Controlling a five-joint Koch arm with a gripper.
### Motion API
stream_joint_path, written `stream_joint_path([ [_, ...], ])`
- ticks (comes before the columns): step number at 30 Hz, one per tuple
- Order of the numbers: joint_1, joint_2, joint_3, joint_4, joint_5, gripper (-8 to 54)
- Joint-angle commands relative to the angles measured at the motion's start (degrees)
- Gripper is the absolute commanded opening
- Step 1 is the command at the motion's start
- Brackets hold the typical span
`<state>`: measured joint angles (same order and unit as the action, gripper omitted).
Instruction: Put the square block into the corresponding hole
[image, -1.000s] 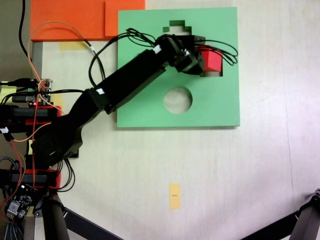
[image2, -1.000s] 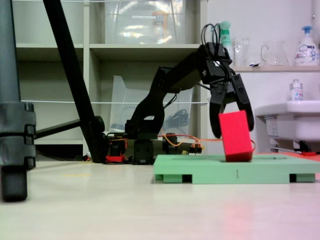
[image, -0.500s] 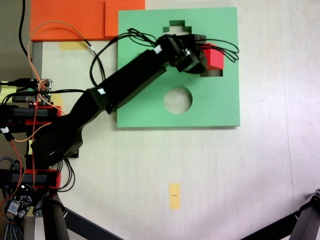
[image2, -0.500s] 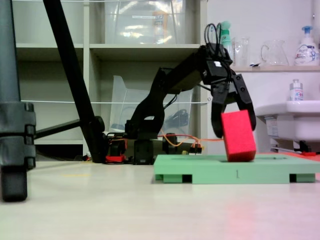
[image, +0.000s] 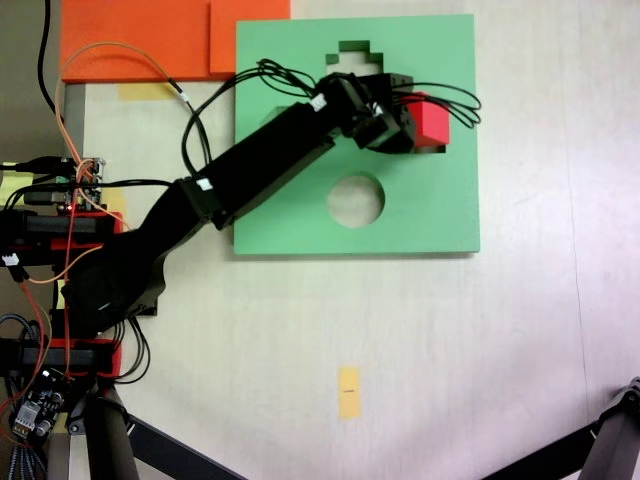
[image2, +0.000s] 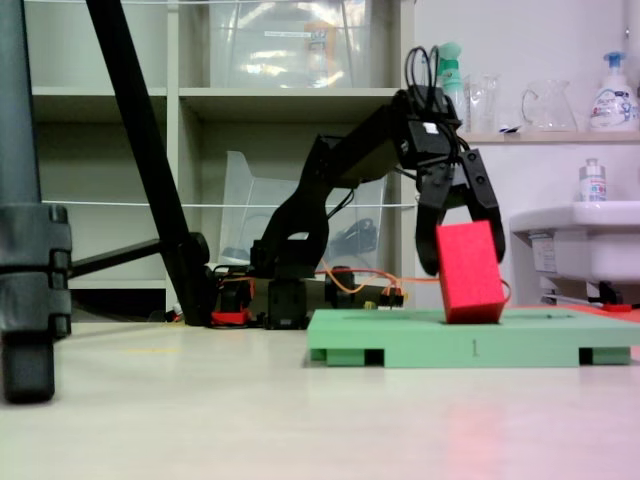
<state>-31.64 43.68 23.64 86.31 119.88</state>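
Evidently light and squashy, the small red foam cube (image2: 470, 272) sits tilted between our closed fingers (image2: 492, 211); we pinch opposite flat faces.

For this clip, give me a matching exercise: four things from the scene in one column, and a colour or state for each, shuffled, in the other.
Things:
1. square block
2. gripper
3. round cutout
4. yellow tape strip

States:
A. lying on the bare table, away from the green board
B. nothing in it
C. red, tilted, its lower end at the board's top
D. black, jaws closed on the block

Pairs: 1-C, 2-D, 3-B, 4-A
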Motion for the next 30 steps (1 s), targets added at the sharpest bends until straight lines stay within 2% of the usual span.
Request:
stream_joint_path([
  [1, -0.7, 1.7, -1.0, 6.5, -0.5, 12.7],
  [12, -1.3, 1.1, -1.0, 11.6, -0.7, 12.7],
  [30, 1.3, -0.4, -1.7, 1.8, -0.4, 12.7],
])
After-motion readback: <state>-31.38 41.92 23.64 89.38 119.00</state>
